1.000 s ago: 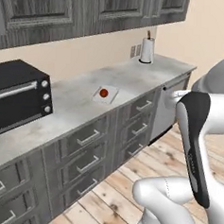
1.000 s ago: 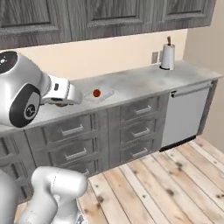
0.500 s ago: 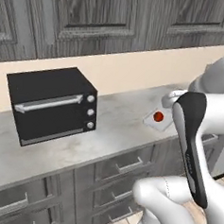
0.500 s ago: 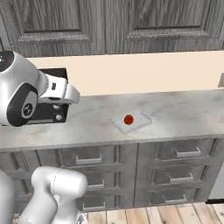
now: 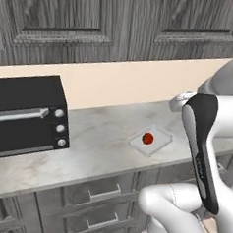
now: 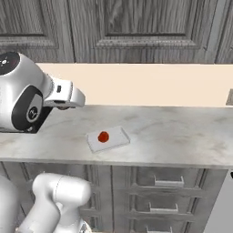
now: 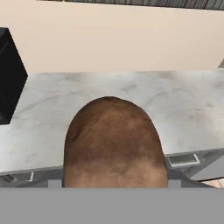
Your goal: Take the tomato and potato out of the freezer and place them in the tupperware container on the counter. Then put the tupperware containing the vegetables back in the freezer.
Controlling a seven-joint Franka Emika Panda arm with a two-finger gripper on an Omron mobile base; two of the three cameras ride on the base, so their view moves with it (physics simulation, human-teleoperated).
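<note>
Gripping the brown, bumpy potato (image 7: pixel 114 142), the claw is hanging over the counter (image 5: pixel 96 146). A big black toaster oven (image 5: pixel 25 113) is sitting off to one side. Grey drawers are lining up under the marbled stone top, with dark wood cupboards above. The red tomato (image 5: pixel 147 138) is lying inside the flat whitish tupperware container (image 5: pixel 159 134) on the counter.

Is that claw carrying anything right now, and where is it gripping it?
Yes, the potato. It fills the hand view close up; the exact grip spots are hidden.
</note>
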